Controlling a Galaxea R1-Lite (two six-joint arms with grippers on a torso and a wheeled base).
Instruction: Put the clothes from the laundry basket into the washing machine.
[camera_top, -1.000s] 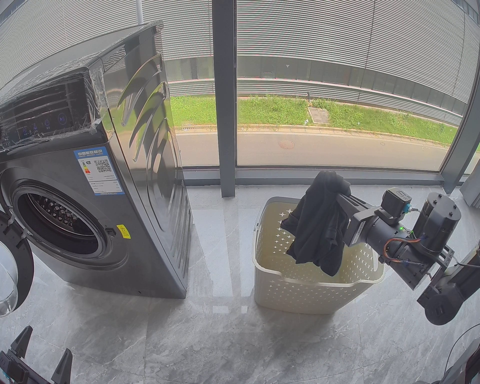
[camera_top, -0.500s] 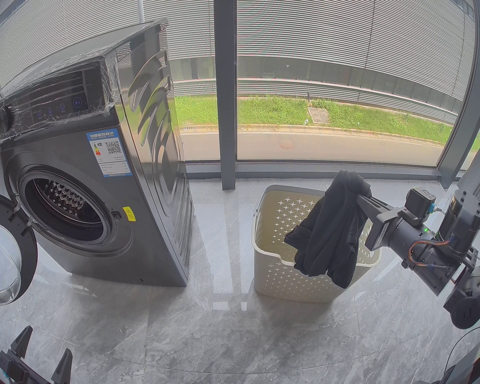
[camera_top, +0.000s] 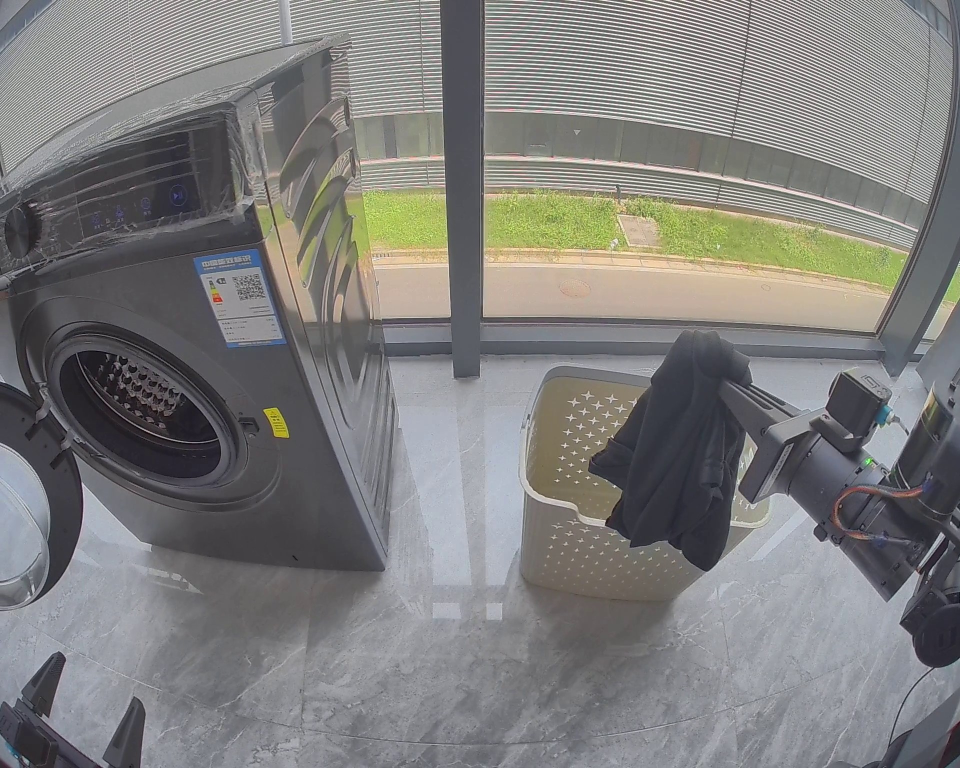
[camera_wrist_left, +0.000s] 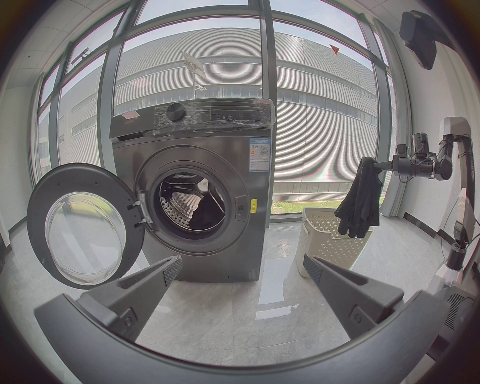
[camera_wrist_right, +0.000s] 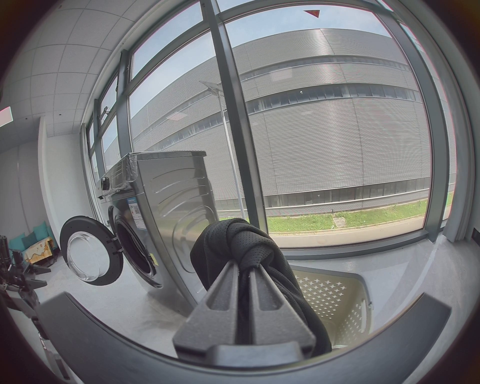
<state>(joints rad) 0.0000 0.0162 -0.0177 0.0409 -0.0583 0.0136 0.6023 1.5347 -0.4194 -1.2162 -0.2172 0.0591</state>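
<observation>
The right end effector (camera_top: 738, 392) is squeezed shut on a black cloth (camera_top: 680, 450). Its two fingers (camera_wrist_right: 227, 295) sit close together with a bunched fold of the cloth pinched between them. The end effector is up in the air above the right side of the laundry basket (camera_top: 590, 560). The cloth hangs down from it in a long, loose lump. The low end of the cloth dangles by the near rim of the basket (it is hard to tell if it touches the rim).

The basket is cream with little star holes in its walls. It stands on the floor (camera_top: 450, 650) near the far edge, just in front of the big window (camera_top: 650, 150).

The washing machine (camera_top: 300, 350) is grey and stands on the floor to the left of the basket, with a strip of bare floor between them. Its round door (camera_top: 25, 510) is swung wide open to the left. The drum (camera_top: 140, 410) can be seen through the hole. In the left wrist view something dark (camera_wrist_left: 205, 212) lies inside the drum, but what it is cannot be made out.

The left end effector (camera_top: 90, 690) is low at the near left corner of the floor, well apart from the machine. Its fingers (camera_wrist_left: 150, 280) are spread wide and hold nothing.
</observation>
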